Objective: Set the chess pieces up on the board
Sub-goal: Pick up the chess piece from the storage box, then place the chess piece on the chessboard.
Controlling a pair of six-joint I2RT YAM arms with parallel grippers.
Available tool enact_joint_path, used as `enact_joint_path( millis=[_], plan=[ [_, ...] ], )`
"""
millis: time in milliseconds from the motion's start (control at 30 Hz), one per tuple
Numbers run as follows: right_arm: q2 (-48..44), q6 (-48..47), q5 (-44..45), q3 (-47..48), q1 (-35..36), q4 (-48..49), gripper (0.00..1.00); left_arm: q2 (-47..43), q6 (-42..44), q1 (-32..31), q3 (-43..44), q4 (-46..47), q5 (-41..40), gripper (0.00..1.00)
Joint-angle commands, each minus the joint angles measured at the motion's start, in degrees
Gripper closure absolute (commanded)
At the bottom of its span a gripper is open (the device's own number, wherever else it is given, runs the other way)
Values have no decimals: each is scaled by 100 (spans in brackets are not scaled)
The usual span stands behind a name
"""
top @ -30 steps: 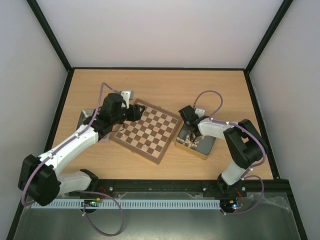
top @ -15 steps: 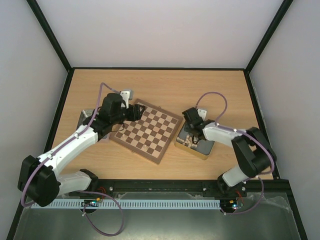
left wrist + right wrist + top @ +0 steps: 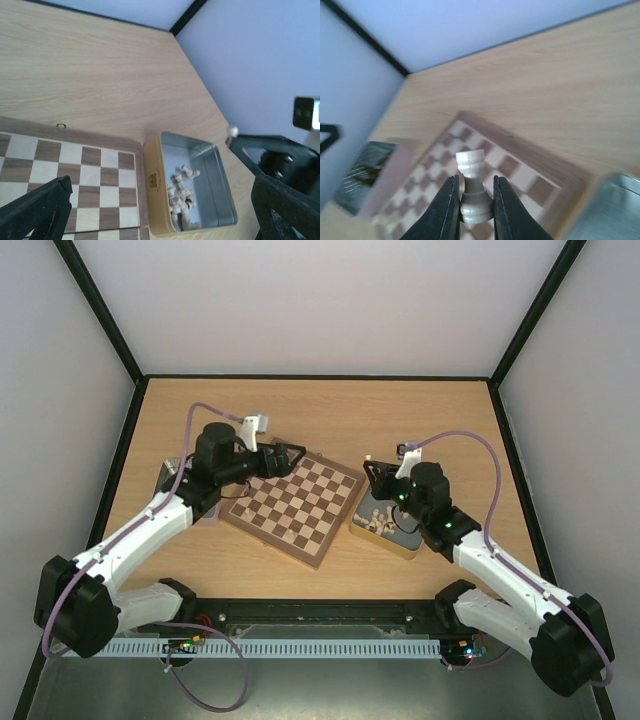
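Pale wood-grain table (image 3: 320, 410) — black-framed (image 3: 100, 315), plain white walls (image 3: 320, 300) on three sides, evenly lit.

place: robot lab cell | signs: plain white panel walls (image 3: 320, 300), black metal frame posts (image 3: 100, 315) beyond left claw (image 3: 291, 458)

Jaws pinch pale cream chess piece (image 3: 471, 172) upright by stem; board (image 3: 517, 167) behind, table (image 3: 535, 85) beyond.

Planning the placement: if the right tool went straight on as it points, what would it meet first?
Likely the board, its squares lying beyond the held chess piece; depth is unclear.
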Motion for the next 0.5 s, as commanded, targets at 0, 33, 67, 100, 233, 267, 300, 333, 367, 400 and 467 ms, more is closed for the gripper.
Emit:
enact_joint_path(
  millis=[0,33,67,100,233,267,300,333,367,400,467],
  plan=[
    [-165,-296,-1726,-73,-22,1307,88,-420,-952,578,-501,1161,404,0],
    [-113,-292,-1992,-27,-20,1438,88,-513,-1282,749,-711,1642,670,0],
    [-36,-265,-2286,28,-15,1555,88,-586,-1614,911,-956,2178,1017,0],
    [68,-219,-2542,114,-12,1631,88,-634,-1956,1045,-1192,2736,1355,0],
    [482,-52,-3406,470,85,1869,89,-653,-2357,1258,-1307,3081,2139,0],
    [593,-61,-3538,525,149,1946,88,-590,-2166,1242,-1121,2695,2286,0],
    [680,-109,-3660,591,212,1977,88,-501,-2030,1203,-947,2312,2447,1],
    [783,-182,-3747,672,283,1961,88,-418,-1909,1128,-780,2023,2623,1],
    [898,-266,-3828,761,360,1901,89,-335,-1817,1036,-655,1825,2842,4],
    [1014,-383,-3908,850,444,1811,89,-261,-1748,898,-542,1700,2969,5],
    [1232,-592,-4033,1068,603,1624,89,-136,-1549,611,-364,1461,3108,11]
  ],
)
